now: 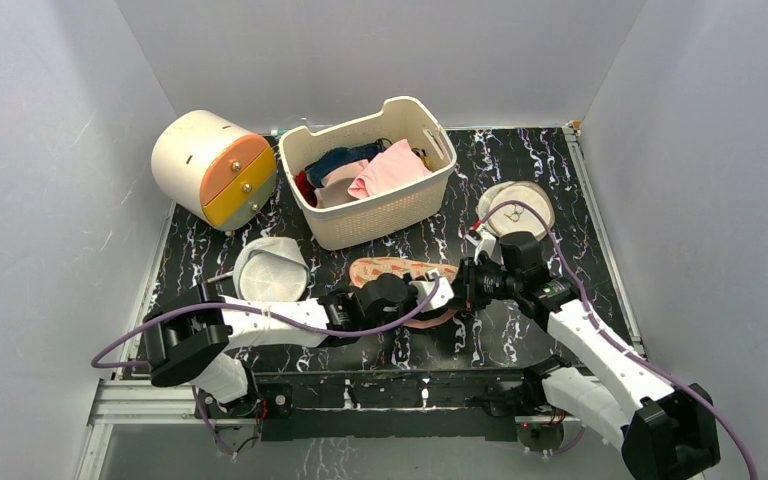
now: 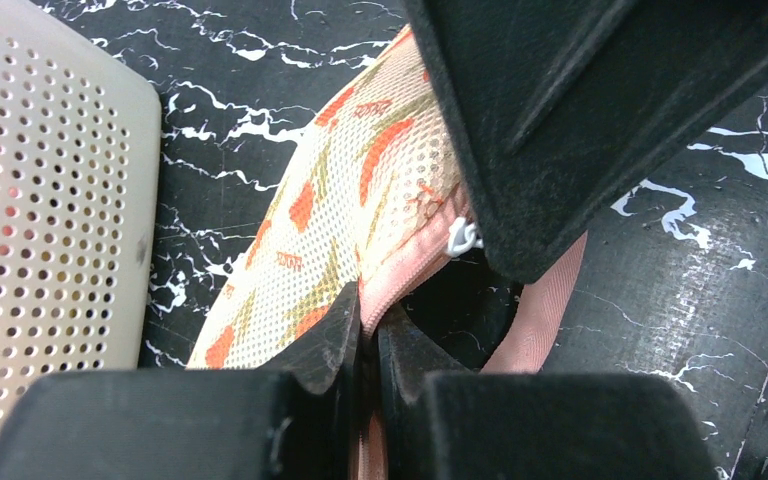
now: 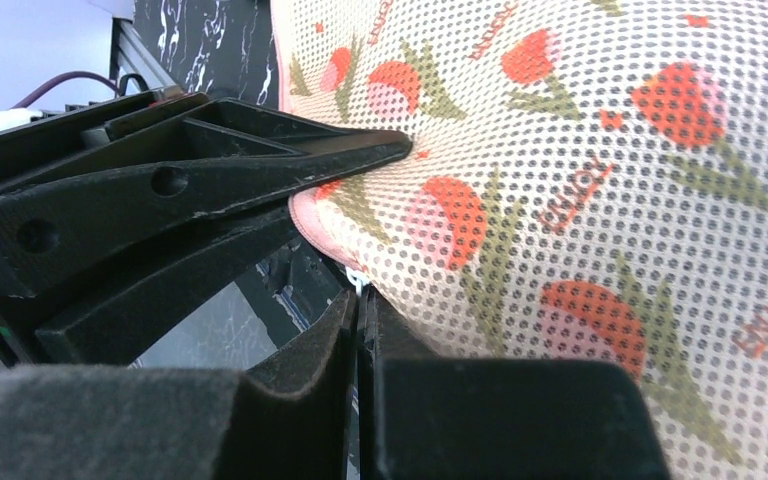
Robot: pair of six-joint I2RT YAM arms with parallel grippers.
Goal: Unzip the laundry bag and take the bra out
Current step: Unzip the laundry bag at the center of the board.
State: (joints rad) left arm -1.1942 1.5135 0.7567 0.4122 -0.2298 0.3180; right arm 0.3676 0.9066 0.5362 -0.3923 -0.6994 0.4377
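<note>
The laundry bag (image 1: 392, 268), beige mesh with red-orange flowers and pink trim, lies on the black marbled table in front of the basket. My left gripper (image 1: 436, 294) is shut on the bag's pink zipper trim (image 2: 415, 262), its jaws pinching the tape (image 2: 370, 318). My right gripper (image 1: 460, 283) faces it from the right and is shut on the small white zipper pull (image 2: 460, 238), seen at its fingertips in the right wrist view (image 3: 360, 298). The bag's floral mesh (image 3: 580, 180) fills that view. The bag gapes slightly beside the trim. The bra is hidden.
A white perforated basket (image 1: 400, 208) with pink and dark blue garments stands behind the bag, and shows in the left wrist view (image 2: 50, 200). A cream drum with orange and yellow front (image 1: 215, 165) is back left. A white dome mesh bag (image 1: 270, 268) and a round mesh disc (image 1: 515, 208) flank the arms.
</note>
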